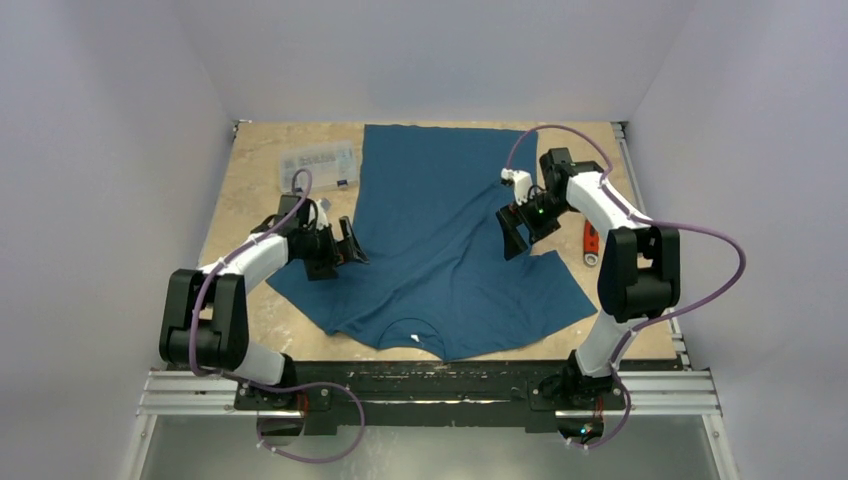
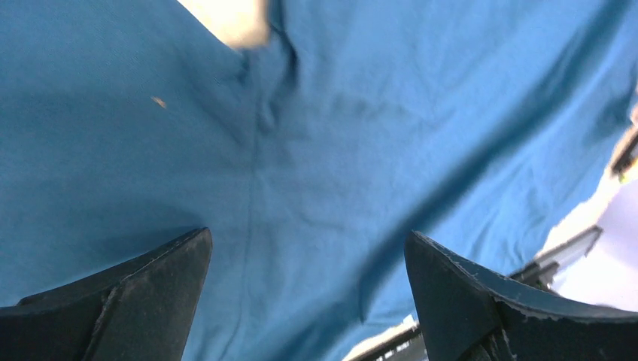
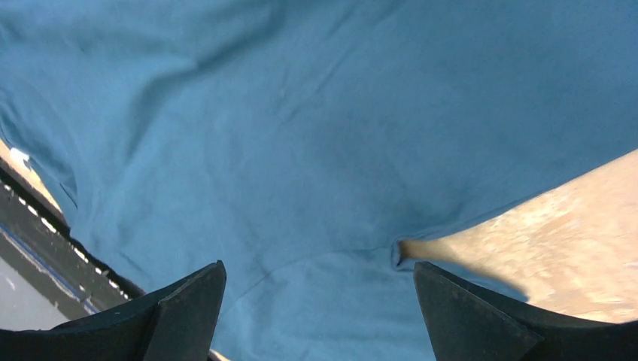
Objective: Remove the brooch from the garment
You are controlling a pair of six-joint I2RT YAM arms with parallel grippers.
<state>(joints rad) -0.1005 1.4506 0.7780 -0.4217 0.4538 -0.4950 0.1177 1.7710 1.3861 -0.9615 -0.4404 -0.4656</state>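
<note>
The dark teal-blue T-shirt [image 1: 440, 230] lies flat on the table, neckline with a small white label [image 1: 416, 340] toward the near edge. The small gold-coloured brooch shows on the cloth in my left wrist view. My left gripper [image 1: 352, 243] is open and empty, hovering at the shirt's left edge by the sleeve; its wrist view shows blue cloth [image 2: 338, 150] between the fingers. My right gripper [image 1: 512, 238] is open and empty over the shirt's right side near the armpit; its wrist view shows cloth [image 3: 301, 150] and a wedge of bare table [image 3: 542, 226].
A clear plastic box [image 1: 318, 166] lies at the back left beside the shirt. A red-handled wrench [image 1: 590, 240] lies on the table to the right of the shirt, by the right arm. White walls enclose the table on three sides.
</note>
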